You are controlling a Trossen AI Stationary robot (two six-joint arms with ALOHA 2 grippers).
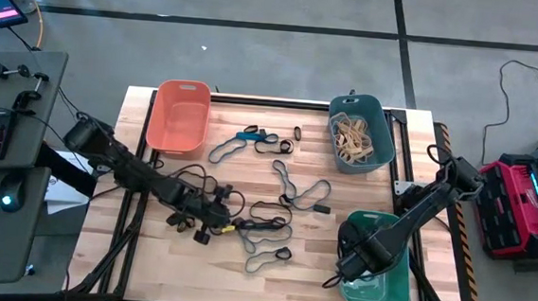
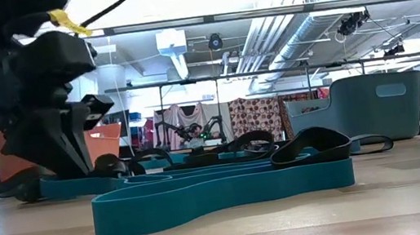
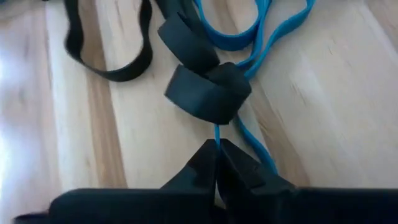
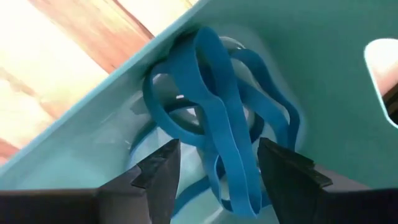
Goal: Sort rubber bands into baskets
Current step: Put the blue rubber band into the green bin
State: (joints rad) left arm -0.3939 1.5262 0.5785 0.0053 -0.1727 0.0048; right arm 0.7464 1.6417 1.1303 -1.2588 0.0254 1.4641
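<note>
The left claw (image 3: 216,163) is pinched shut on a thin blue band (image 3: 250,135) lying on the worktop (image 3: 323,93), tangled with a black band (image 3: 208,93). Light and floppy, it may drag its neighbour. The right claw (image 4: 214,163) hangs open over blue bands (image 4: 224,124) in the green basket (image 1: 378,282).

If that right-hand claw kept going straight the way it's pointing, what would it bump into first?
Most likely the blue rubber bands lying in the green basket. The right gripper points down into it with jaws open, the bands just ahead; behind them is the basket's floor. Depth is hard to judge.
</note>
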